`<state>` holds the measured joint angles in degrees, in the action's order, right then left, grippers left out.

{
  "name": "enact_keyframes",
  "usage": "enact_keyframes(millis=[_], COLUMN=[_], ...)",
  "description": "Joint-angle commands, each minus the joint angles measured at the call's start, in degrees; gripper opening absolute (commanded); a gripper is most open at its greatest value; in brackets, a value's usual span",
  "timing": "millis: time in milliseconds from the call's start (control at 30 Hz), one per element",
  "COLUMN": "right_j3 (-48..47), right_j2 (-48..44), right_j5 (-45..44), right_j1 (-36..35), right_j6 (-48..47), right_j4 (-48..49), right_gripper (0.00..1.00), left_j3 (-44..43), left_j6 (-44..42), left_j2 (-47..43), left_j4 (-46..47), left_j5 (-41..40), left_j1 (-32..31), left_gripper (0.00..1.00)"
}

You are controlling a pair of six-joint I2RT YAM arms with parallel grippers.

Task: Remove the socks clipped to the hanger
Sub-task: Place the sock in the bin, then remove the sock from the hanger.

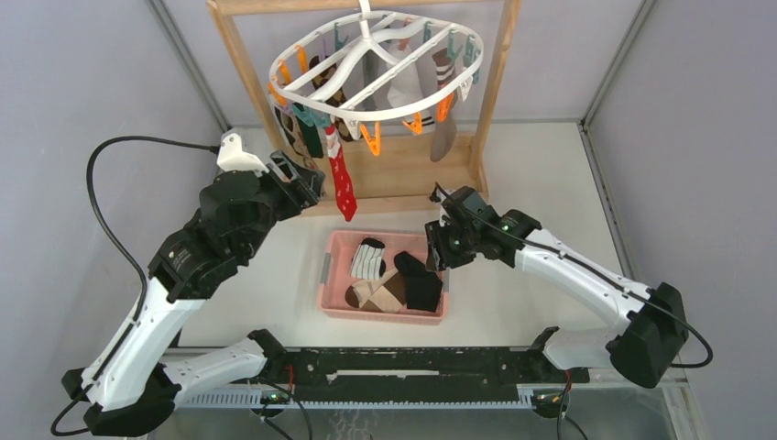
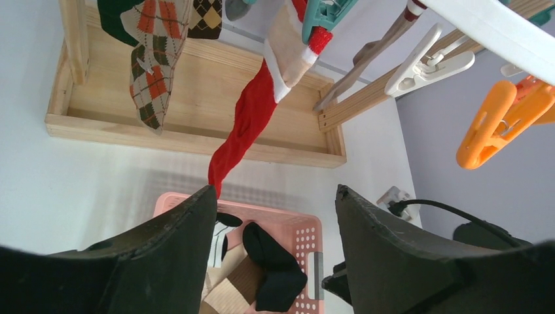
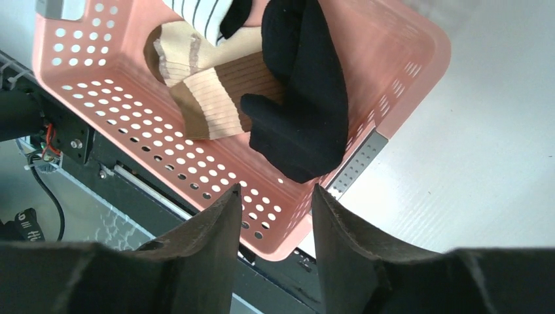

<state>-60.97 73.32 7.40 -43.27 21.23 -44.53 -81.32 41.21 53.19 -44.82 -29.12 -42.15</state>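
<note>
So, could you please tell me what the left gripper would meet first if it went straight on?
Most likely the red sock hanging from the hanger; the open jaws point toward it, though depth is unclear.

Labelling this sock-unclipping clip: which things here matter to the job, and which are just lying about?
Job: hanger, red sock, argyle sock, pink basket, black sock in it, left pincer, right pincer.
Lying about: wooden frame, black cable.
</note>
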Motion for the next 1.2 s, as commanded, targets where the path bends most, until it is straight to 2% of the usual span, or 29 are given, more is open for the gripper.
enact_keyframes(millis=[0,67,100,133,233,333,533,700,867,1167], right_j3=[-0.4,-0.4,-0.4,-0.4,-0.4,-0.4,-0.3,-1.2,-1.4,-1.4], right_j2=[-4.2,-5.4,-6.0,-6.4,-7.8,-8.6,-8.9,-8.6,-9.5,-10.2], right_j5=[-0.8,-0.2,0.2,0.7,2.0,3.1,6.8,7.4,9.0,10.2], right_j1=[-0.2,0.0,0.2,0.4,1.0,1.3,1.3,1.6,2.5,3.0], right_j6=[0.0,0.1,0.2,0.4,0.9,0.8,-0.2,-0.2,-0.8,-1.2], right_j4=[0.6,0.7,0.8,0.7,0.8,1.0,3.1,2.8,2.4,1.4], right_gripper=[0.53,0.57,0.59,0.62,0.83,0.90,0.91,0.91,0.90,0.89], left_j3=[1.5,1.6,1.5,1.5,1.8,2.8,6.9,11.9,13.8,12.2], left_j6=[1.1,1.5,1.6,1.9,2.5,3.3,5.0,3.0,0.9,-3.7], left_j2=[-1.1,-1.1,-1.1,-1.1,-1.7,-3.0,-5.7,-6.2,-2.2,6.4], left_j4=[0.4,-0.4,-0.9,-1.4,-2.9,-4.1,-5.6,0.0,5.8,10.3], left_j5=[0.1,-0.1,-0.1,-0.1,0.1,0.2,0.5,2.1,4.2,4.7], left_j1=[-0.2,-0.2,-0.2,-0.2,-0.2,-0.1,-0.1,-0.1,-0.1,0.8], left_gripper=[0.75,0.81,0.93,0.99,1.00,1.00,1.00,1.00,1.00,1.00])
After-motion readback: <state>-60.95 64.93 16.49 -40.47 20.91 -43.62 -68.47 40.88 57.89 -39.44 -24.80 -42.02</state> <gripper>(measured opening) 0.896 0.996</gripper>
